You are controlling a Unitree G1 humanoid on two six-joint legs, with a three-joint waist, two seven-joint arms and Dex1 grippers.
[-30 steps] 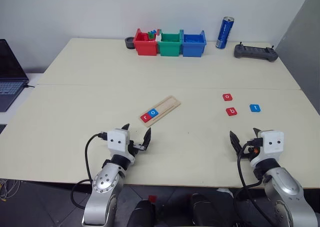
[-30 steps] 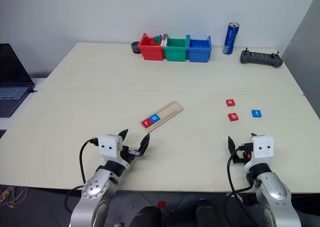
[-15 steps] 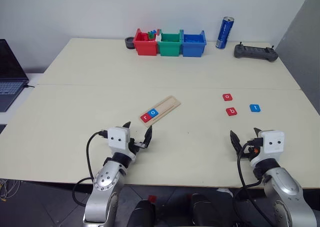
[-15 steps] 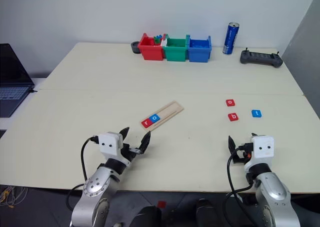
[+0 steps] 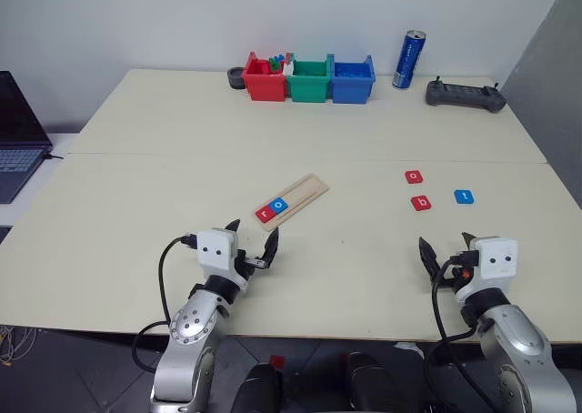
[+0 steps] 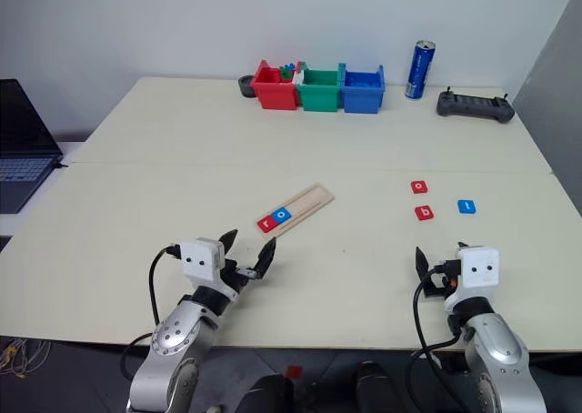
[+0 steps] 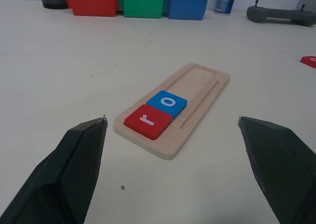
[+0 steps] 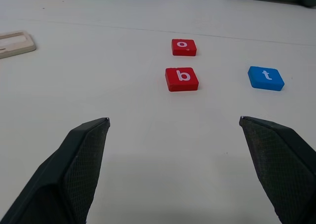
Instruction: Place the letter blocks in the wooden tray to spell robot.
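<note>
Pale table (image 5: 182,158) carries the wooden tray (image 5: 305,193), angled, with a red r (image 7: 147,121) and blue o (image 7: 167,100) seated at its near end; b (image 8: 181,79), red o (image 8: 183,47) and t (image 8: 265,78) wait loose ahead of the right gripper (image 5: 446,251), both it and the left gripper (image 5: 250,243) wide, empty
</note>
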